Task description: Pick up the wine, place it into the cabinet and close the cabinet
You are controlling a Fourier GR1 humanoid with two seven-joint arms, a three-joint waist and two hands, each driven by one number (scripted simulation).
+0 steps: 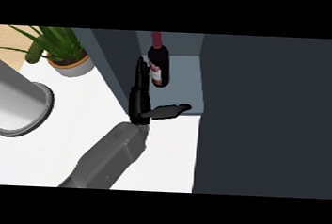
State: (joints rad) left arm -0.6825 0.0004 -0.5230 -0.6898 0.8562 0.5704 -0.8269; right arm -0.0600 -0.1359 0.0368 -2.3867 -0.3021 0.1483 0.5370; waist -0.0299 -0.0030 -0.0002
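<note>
At upper middle, wine [158, 61] upright inside the open cabinet [187, 82], left hand [140, 105] just beside it, fingers [139, 77] straight, thumb wide, holding nothing.

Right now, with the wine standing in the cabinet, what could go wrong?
The left hand is open, its fingers right beside the wine; pulling back carelessly could tip it. The door stands open and the hand lies in the cabinet opening, so swinging the door early might strike the hand.
</note>
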